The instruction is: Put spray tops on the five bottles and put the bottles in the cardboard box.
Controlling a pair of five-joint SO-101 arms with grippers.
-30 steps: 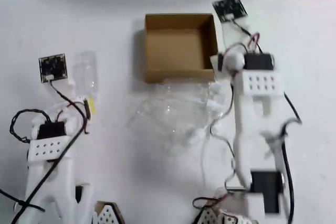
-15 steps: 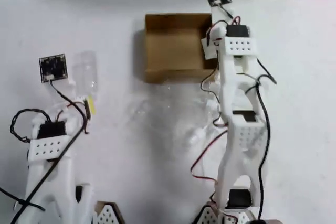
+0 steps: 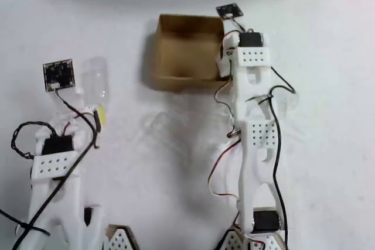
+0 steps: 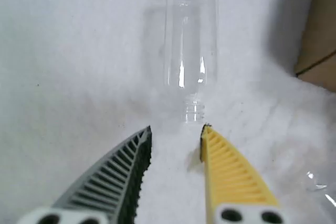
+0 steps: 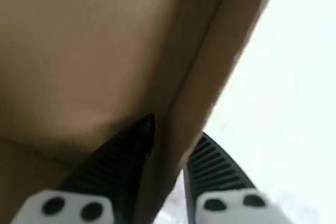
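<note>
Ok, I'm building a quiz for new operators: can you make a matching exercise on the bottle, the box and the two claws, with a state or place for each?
Things:
1. clear bottle
2. cardboard box
3. left claw
4. right claw

States:
a. clamped astride a brown wall, one finger inside, one outside
b. open and empty, just short of a threaded neck
c. lying on its side on the table, no spray top
d. open-topped, gripped at one wall

Pairs: 1-c, 2-d, 3-b, 4-a
</note>
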